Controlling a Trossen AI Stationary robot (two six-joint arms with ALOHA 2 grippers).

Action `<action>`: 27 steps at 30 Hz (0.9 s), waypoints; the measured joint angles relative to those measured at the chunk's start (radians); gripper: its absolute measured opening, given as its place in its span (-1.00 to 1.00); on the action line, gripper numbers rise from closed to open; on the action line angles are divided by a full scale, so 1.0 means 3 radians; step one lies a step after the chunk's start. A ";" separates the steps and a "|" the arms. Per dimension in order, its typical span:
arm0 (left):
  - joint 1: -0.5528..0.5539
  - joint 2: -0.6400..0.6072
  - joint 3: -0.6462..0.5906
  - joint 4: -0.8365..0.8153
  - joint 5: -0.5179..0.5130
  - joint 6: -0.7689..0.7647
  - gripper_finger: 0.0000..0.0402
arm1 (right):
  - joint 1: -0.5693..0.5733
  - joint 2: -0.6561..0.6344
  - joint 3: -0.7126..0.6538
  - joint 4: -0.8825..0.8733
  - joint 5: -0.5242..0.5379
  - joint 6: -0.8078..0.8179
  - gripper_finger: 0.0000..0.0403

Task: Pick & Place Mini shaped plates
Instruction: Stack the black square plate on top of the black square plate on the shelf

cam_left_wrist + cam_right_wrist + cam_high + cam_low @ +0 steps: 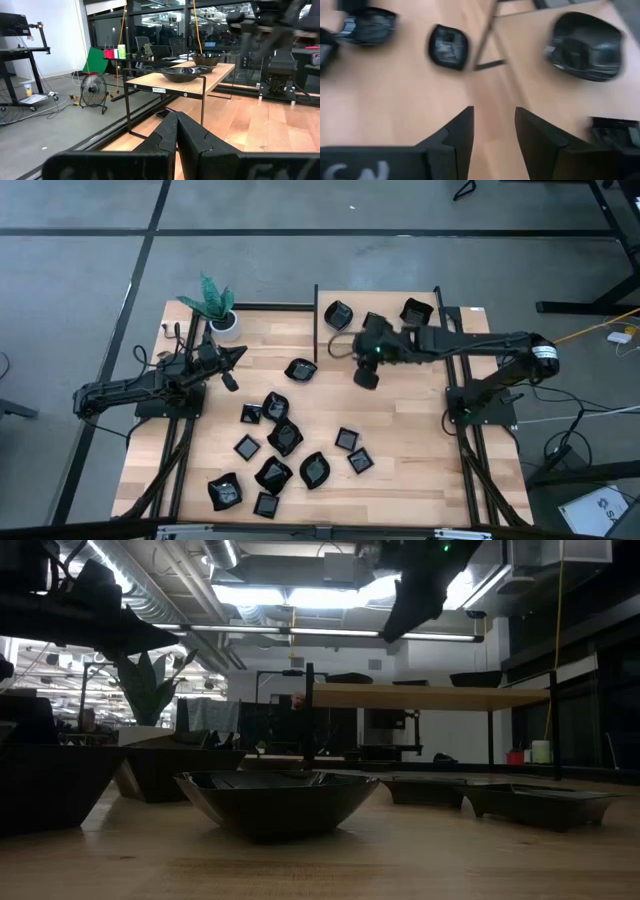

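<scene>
Right hand [365, 377] released, fingers apart, empty, hanging above bare bench [420, 430] just beside raised shelf [455, 320]. Left hand [230, 378] clenched, waiting near potted plant [215, 305]. Mini shaped plates [285, 437] scattered across near bench; three farther off on shelf.

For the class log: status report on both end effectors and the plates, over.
Right end effector open, empty, beside raised shelf. Left end effector shut, parked near the plant pot. Three plates on shelf, one being; rest scattered on table. Nothing blocking.

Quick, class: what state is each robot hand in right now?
Left hand: closed, holding nothing.
Right hand: open, empty, above the table.
</scene>
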 joint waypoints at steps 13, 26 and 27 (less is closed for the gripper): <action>-0.0001 -0.0001 0.0001 -0.0001 0.0000 0.0000 -0.98 | 0.0930 0.0013 -0.0096 0.0330 0.0009 0.0576 -0.30; 0.0000 0.0000 0.0000 0.0000 0.0000 0.0000 -0.98 | 0.1584 0.0444 -0.0097 0.0868 0.0002 0.0478 -0.30; 0.0001 0.0000 0.0000 -0.0001 0.0000 0.0000 -0.98 | 0.1623 0.0482 -0.0098 0.0912 0.0003 0.0477 -0.30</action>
